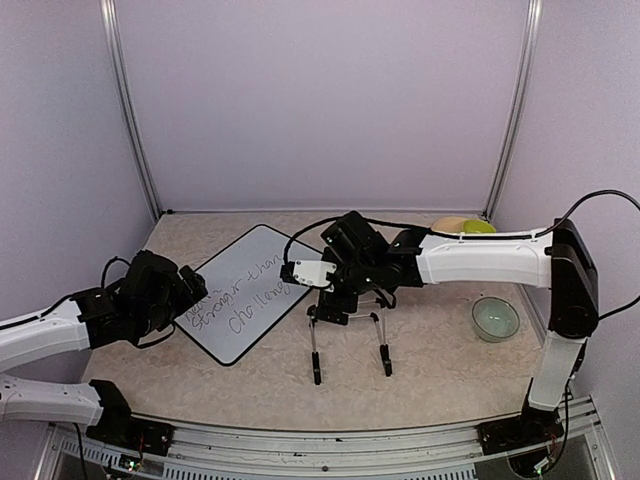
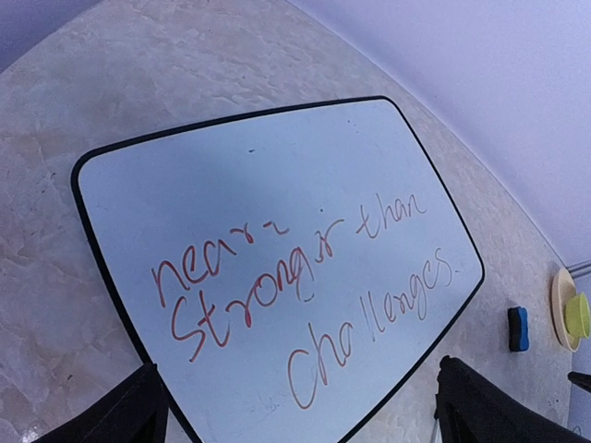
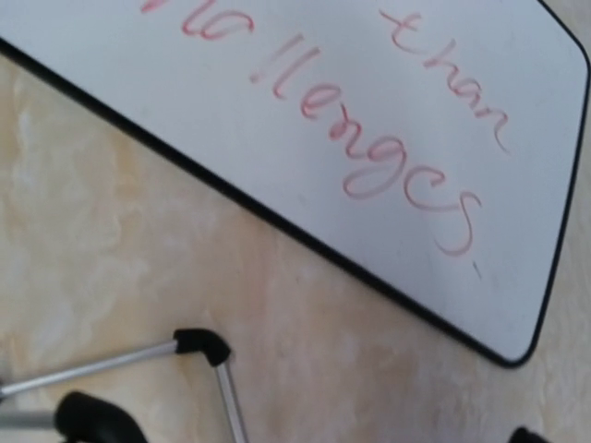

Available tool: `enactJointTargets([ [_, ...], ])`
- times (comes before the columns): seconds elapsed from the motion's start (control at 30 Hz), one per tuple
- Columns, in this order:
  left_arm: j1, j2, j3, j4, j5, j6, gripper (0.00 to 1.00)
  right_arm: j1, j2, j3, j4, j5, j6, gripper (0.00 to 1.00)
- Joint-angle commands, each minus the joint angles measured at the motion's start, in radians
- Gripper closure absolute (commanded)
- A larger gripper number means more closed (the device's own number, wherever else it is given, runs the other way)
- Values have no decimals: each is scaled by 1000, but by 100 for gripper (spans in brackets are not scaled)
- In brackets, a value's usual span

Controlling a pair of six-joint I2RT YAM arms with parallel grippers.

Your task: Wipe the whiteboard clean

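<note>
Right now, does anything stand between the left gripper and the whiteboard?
Nothing visible does. The left gripper hangs open over the near corner of the whiteboard, with only board and red writing below it. The wire stand sits beside the board, not on it.

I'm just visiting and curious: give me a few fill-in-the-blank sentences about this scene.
1. The whiteboard lies flat on the ___.
2. The last word written on it is ___.
3. The small eraser beside the yellow plate is ___.
Missing words: table; challenges; blue.
</note>
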Motion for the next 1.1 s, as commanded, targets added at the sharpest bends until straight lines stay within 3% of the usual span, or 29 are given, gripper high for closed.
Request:
enactJointTargets([
  [0.0, 66, 9, -26, 30, 94, -7, 1, 25, 35, 82, -49, -48, -16, 0],
  [0.2, 102, 29, -32, 40, 153, -53, 1, 19, -23, 187, -358, -151, 19, 0],
  [0.33, 107, 34, -32, 37, 176, -108, 1, -36, -72, 267, -448, -269, 42, 0],
  [0.5, 108, 41, -45, 19, 211, -230, 1, -156, -29, 448, -384, -294, 146, 0],
  [0.8, 110, 71, -49, -51, 260, -377, 1, -392, 376, 1012, -387, -424, 381, 0],
  [0.9, 110, 73, -79, -49, 274, -416, 1, -426, 439, 1019, -284, -434, 395, 0],
  [1.07, 110, 92, -127, -9, 265, -462, 1, -451, 497, 897, -63, -459, 439, 0],
])
